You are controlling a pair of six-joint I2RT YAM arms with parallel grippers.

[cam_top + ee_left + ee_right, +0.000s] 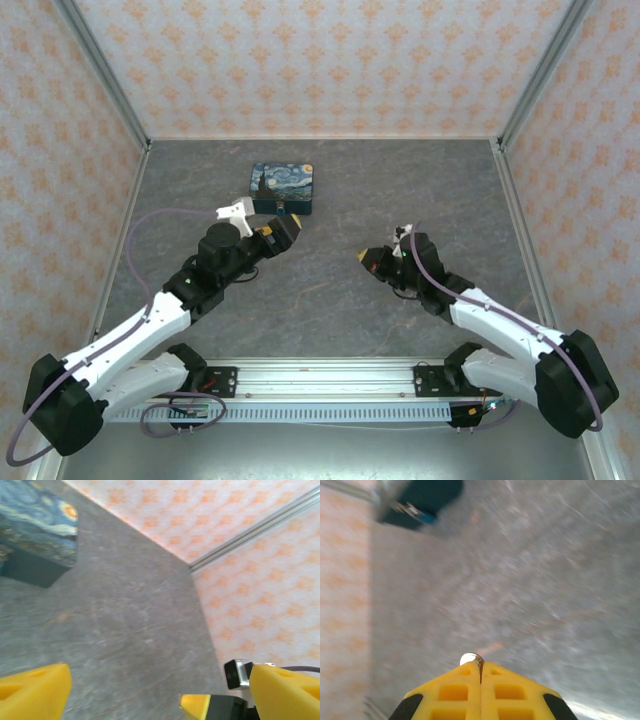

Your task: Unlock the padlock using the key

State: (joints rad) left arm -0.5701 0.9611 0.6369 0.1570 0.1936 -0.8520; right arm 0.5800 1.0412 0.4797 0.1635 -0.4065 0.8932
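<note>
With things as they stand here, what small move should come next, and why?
Probably ease the open left gripper to the right gripper's fingertips to take the key: the right gripper is shut on a silver key.

Open tabletop [400,200] right of tin [283,190]

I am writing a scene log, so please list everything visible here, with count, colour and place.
tin: one, blue and yellow, far middle of the table
padlock: one, dark, at the tin's near edge; too small for detail
key: one, silver, only its end shows at the tip of the right gripper
table: one, grey
walls: three, pale with an orange pattern, around the table
left gripper: one, yellow fingers, open, just near of the tin
right gripper: one, yellow fingers, shut on the key, right of centre
</note>
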